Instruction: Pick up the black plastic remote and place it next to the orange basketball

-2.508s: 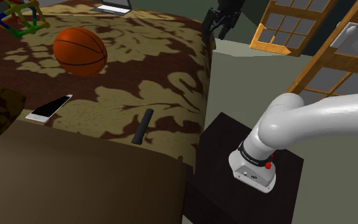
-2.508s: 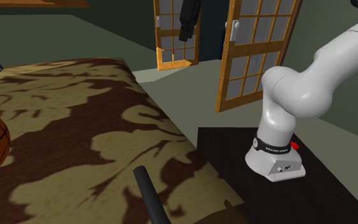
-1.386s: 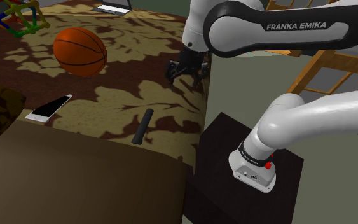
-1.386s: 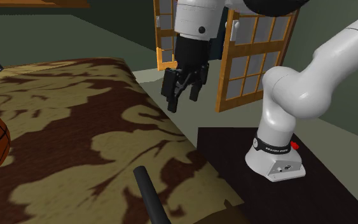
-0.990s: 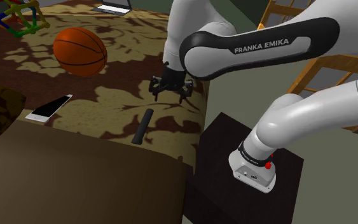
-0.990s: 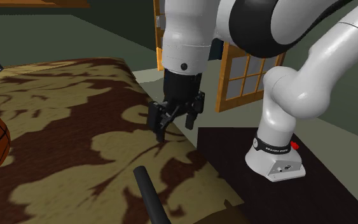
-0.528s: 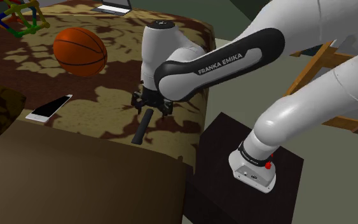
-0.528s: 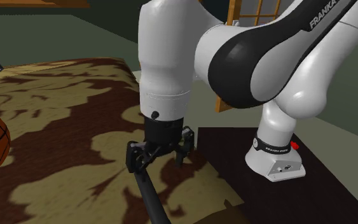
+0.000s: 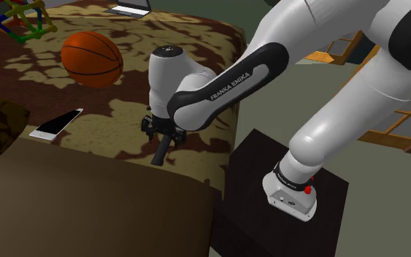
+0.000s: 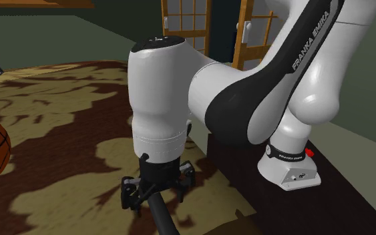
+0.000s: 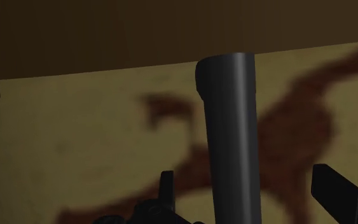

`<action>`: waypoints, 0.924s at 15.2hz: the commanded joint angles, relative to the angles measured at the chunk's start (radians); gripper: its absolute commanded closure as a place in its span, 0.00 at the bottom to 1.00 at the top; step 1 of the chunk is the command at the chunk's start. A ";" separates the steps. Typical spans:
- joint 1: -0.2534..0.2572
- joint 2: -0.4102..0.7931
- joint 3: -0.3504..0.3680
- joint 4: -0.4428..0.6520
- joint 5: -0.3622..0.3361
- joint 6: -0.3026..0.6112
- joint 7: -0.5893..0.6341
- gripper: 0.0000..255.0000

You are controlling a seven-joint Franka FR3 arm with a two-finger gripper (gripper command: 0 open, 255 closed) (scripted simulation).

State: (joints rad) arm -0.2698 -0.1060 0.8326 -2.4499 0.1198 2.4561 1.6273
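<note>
On patterned bedspread, near its edge: black remote lying flat | gripper low over it, fingers spread either side, clasping nothing | orange basketball well apart

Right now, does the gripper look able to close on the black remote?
Probably yes. The gripper is open and straddles the remote, a finger either side with gaps showing. Nothing else lies beside it on the patterned cover; the basketball and phone sit well away.
</note>
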 commanded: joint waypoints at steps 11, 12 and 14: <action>-0.012 0.059 0.014 -0.012 -0.064 0.056 0.050 1.00; -0.012 0.059 0.014 -0.012 -0.064 0.056 0.050 1.00; -0.011 0.058 0.014 -0.012 -0.064 0.055 0.050 1.00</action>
State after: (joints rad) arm -0.2806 -0.0510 0.8474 -2.4609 0.0560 2.5045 1.6778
